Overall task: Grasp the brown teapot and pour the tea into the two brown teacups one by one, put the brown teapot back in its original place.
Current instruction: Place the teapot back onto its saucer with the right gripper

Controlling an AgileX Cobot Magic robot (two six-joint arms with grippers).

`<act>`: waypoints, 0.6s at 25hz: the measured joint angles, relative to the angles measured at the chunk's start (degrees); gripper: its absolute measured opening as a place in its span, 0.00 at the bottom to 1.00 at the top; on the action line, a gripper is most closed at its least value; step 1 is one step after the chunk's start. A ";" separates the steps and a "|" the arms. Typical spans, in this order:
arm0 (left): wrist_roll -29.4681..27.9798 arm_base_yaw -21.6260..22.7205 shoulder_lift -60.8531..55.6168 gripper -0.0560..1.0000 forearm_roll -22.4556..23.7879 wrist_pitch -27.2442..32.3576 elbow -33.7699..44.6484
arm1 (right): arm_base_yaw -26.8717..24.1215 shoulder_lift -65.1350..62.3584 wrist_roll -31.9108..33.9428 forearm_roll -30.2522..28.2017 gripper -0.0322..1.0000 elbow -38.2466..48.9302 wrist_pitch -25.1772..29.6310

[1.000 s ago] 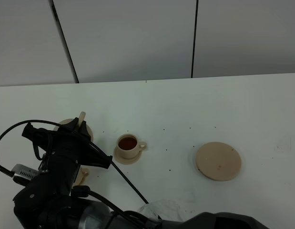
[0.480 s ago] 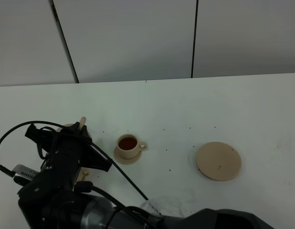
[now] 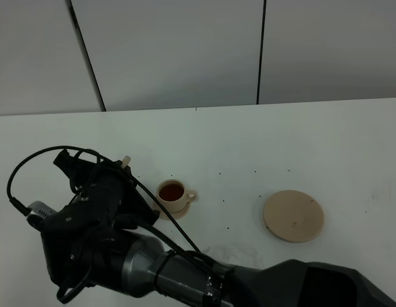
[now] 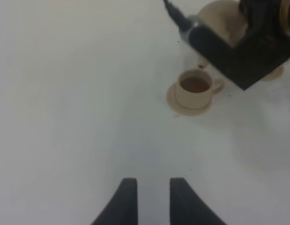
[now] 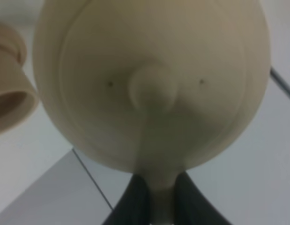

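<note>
My right gripper (image 5: 156, 197) is clamped tight on the little handle of the brown teapot (image 5: 149, 84), holding it up beside the full teacup (image 3: 171, 192), and I think it is heavy, smooth and easy to break.

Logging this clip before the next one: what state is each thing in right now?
Teapot: lid on, lifted, handle gripped by right gripper.
Cup beside the arm: upright on its saucer, holding dark tea.
Second cup: only partly visible; contents unclear.
Plate: bare, nothing on it.
Left gripper: empty, slightly open, over bare table.
</note>
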 joint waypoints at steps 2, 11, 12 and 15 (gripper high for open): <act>0.00 0.00 0.00 0.28 0.00 0.00 0.00 | -0.34 -1.02 -0.62 2.55 0.12 0.00 0.16; 0.00 0.00 0.00 0.28 0.00 0.00 0.00 | -2.67 -3.02 -5.22 17.13 0.12 0.00 0.45; 0.05 0.00 0.00 0.28 0.00 0.00 0.00 | -3.05 -3.24 -5.91 19.06 0.12 -0.09 0.47; 0.05 0.00 0.00 0.28 0.00 0.00 0.00 | -4.29 -3.51 -7.48 26.10 0.12 -2.09 1.39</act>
